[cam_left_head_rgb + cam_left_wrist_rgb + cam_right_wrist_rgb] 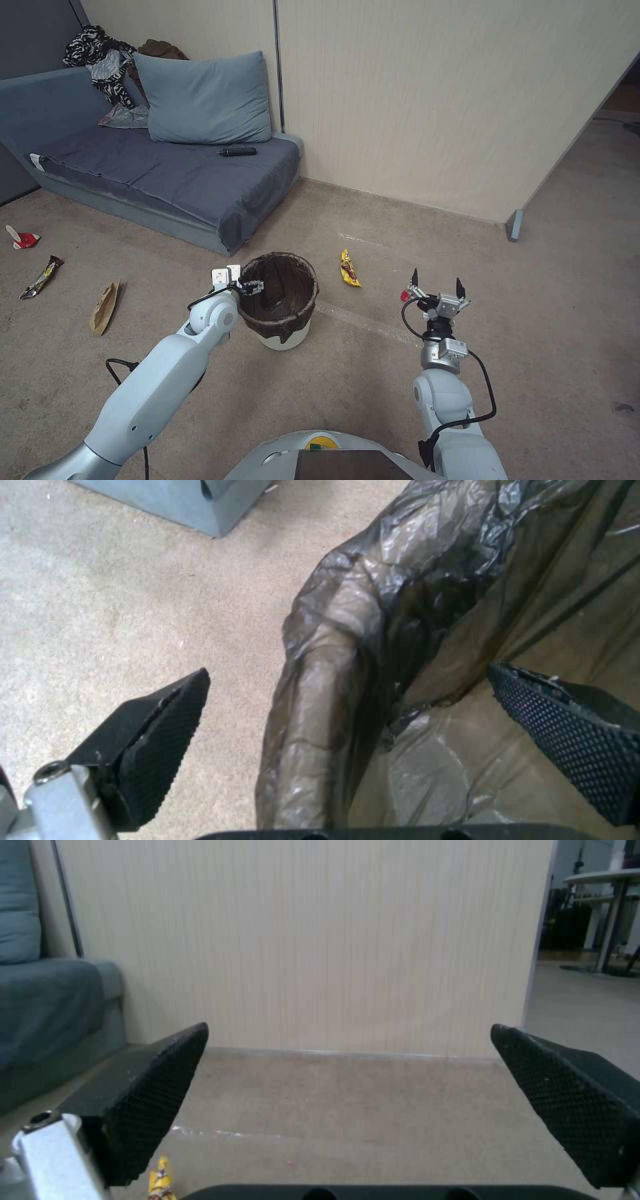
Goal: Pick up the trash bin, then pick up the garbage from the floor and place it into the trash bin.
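At the near-left rim of the trash bin [279, 300], the left end effector [252, 287] is straddling the bag-covered edge, fingers spread wide, and the left wrist view is showing it plainly: one pad [160, 745] is hanging outside over the floor [373, 373], the other pad [573, 735] is sitting inside over the liner, with the rim [320, 720] running between them and not yet pinched. That is the relation to watch, I'd say: the rim is lying square in the gap, so a squeeze looks like all that's needed. The bin is standing upright on the carpet just ahead of the sofa [167, 173]. Over on the other side, the right end effector [437, 288] is hovering wide open and empty, well apart from the bin, with a yellow wrapper [349, 268] lying between the two and a small red scrap [405, 295] just beside its fingertip.
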Controlling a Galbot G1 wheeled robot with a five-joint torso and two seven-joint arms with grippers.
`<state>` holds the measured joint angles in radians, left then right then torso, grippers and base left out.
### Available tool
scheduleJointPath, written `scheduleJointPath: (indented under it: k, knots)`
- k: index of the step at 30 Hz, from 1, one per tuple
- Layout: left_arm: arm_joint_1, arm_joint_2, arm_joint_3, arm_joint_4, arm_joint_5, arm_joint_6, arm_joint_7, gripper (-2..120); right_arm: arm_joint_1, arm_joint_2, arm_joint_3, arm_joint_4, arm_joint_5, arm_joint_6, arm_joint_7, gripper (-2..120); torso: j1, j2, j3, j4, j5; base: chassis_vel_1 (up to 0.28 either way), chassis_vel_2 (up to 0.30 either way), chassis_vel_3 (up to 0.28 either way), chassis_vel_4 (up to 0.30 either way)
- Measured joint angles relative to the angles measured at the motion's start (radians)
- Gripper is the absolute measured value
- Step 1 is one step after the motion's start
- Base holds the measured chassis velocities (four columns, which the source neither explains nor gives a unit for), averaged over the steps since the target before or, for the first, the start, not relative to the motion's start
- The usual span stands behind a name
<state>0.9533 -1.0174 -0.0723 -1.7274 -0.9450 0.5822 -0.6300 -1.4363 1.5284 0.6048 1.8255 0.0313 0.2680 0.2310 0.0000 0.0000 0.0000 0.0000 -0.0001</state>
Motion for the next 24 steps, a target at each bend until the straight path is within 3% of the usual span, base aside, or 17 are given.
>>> scheduleJointPath:
  k: [9, 12, 14, 15, 24]
  knots:
    - [-0.01, -0.001, 0.001, 0.013, -0.019, 0.001, 0.001, 93, 0.0, 0.007, -0.001, -0.004, 0.0, 0.003, 0.001, 100, 0.0, 0.0, 0.0, 0.0001, 0.0003, 0.0, 0.0, 0.0, 0.0]
    - [-0.018, -0.006, 0.0, 0.029, -0.023, 0.001, 0.002, 77, 0.0, 0.009, -0.003, -0.006, -0.001, 0.005, 0.002, 100, 0.0, 0.0, 0.0, 0.0001, 0.0005, 0.0, 0.0, 0.0, 0.0]
    - [-0.019, -0.008, 0.0, 0.034, -0.024, 0.001, 0.002, 75, 0.001, 0.01, -0.004, -0.007, -0.002, 0.005, 0.002, 100, 0.0, 0.0, 0.0, 0.0, 0.0006, 0.0, 0.0, 0.0, 0.0]
    - [-0.022, -0.012, -0.003, 0.045, -0.025, 0.0, 0.003, 66, 0.003, 0.01, -0.006, -0.007, -0.002, 0.005, 0.002, 100, 0.0, 0.0, 0.0, 0.0001, 0.0007, 0.0, 0.0, 0.0, 0.0]
    - [-0.023, -0.021, -0.002, 0.044, -0.038, 0.0, -0.009, 38, 0.007, 0.004, -0.007, -0.006, 0.001, 0.002, 0.007, 100, 0.0, 0.0, 0.0, 0.0001, 0.0006, 0.0, 0.0, 0.0, 0.0]
